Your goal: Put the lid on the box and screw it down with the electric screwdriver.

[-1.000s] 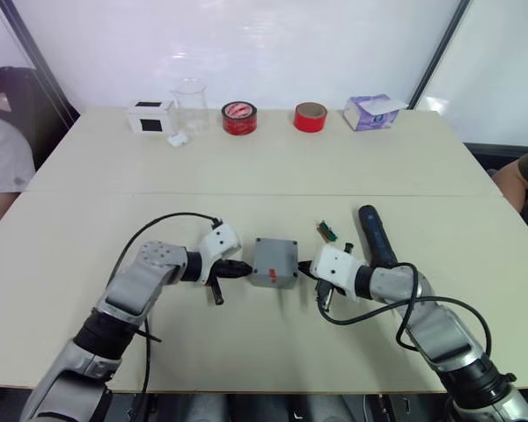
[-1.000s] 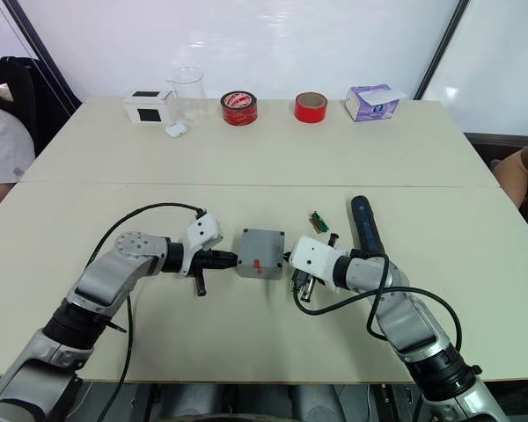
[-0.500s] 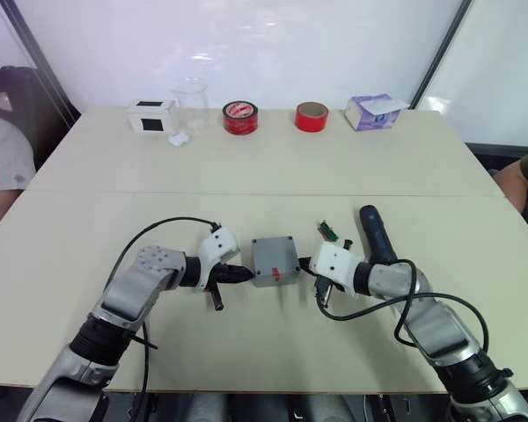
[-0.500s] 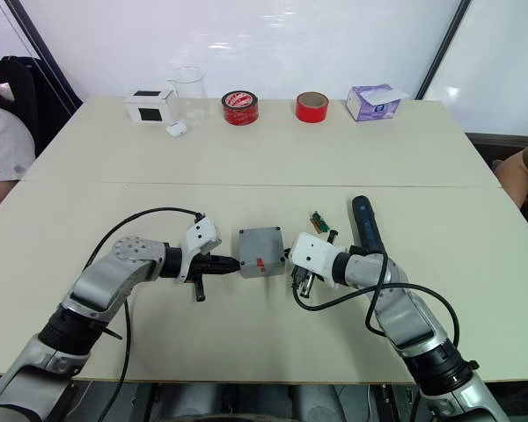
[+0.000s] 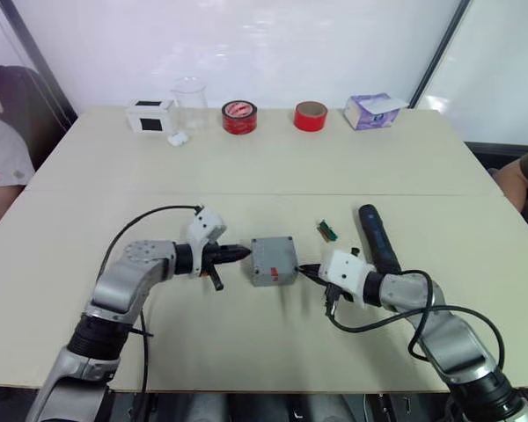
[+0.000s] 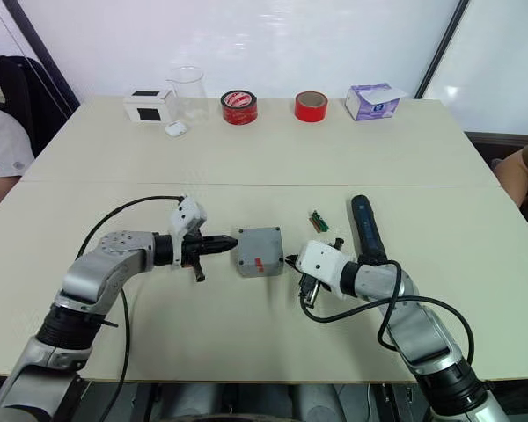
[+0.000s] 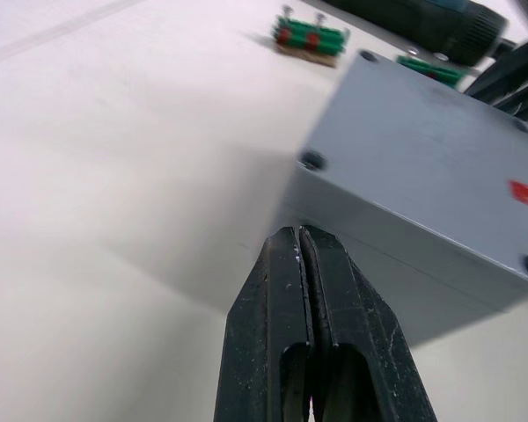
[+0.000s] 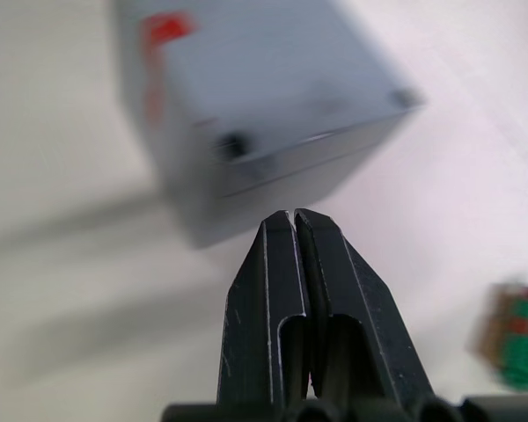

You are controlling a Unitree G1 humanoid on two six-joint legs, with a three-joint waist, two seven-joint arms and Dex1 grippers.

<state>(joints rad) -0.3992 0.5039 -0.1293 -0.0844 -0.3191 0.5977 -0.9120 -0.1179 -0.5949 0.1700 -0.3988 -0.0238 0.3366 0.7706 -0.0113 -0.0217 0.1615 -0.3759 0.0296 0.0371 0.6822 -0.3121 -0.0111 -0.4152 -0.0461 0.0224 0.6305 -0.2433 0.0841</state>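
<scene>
I see open tabletop (image 5: pixel 273 167) between the box (image 5: pixel 274 260) and the far row of tape rolls (image 5: pixel 239 117) and beaker (image 5: pixel 190 97). On my right, the electric screwdriver (image 5: pixel 377 237) and a small green part (image 5: pixel 326 231) crowd the approach. The left gripper (image 5: pixel 239 254) and right gripper (image 5: pixel 304 271), fingers pressed together, flank the box closely.

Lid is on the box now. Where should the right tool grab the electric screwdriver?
Judged from its pose: grip the black and dark-blue pen-shaped electric screwdriver around its thick mid-barrel, coming from above. It lies flat on the table, just beyond the right tool, its round sides free for the fingers.
</scene>
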